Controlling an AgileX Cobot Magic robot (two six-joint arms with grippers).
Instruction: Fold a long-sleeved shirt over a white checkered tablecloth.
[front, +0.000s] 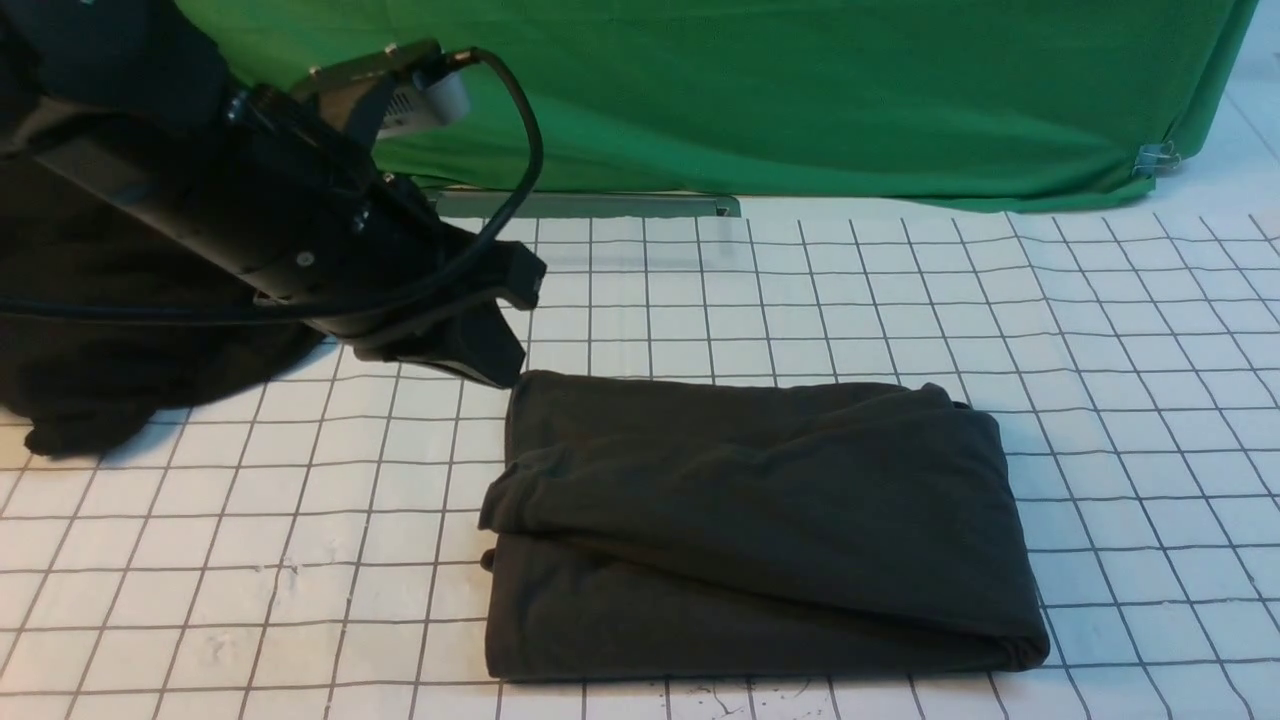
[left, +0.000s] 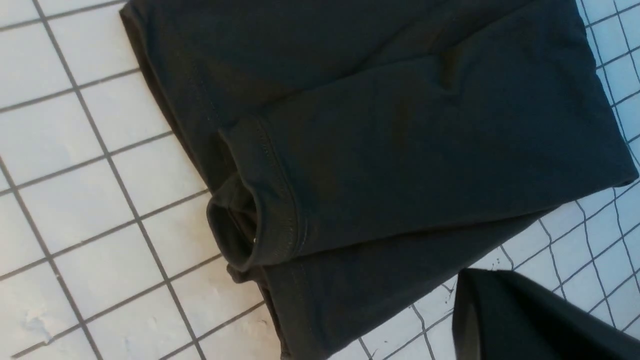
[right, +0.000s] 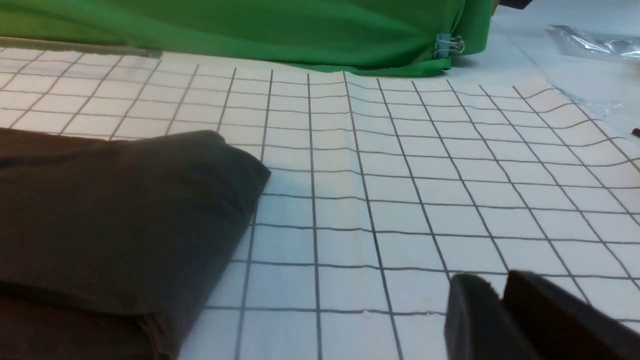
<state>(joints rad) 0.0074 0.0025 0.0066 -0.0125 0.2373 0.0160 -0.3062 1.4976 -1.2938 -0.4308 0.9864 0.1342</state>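
Neatly folded, the soft knit long-sleeved shirt (front: 760, 520) forms a rectangle; both tools raised and empty

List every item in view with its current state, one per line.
long-sleeved shirt: folded into a compact rectangle, lying flat, held by nothing.
white checkered tablecloth: spread out, slightly rippled.
green cloth: draped at the far edge, clipped.
black heap of cloth: crumpled.
left end effector: raised above the tablecloth, holding nothing.

One folded shirt (front: 760, 520), one checkered tablecloth (front: 1100, 350), seemingly one black heap (front: 90, 380).
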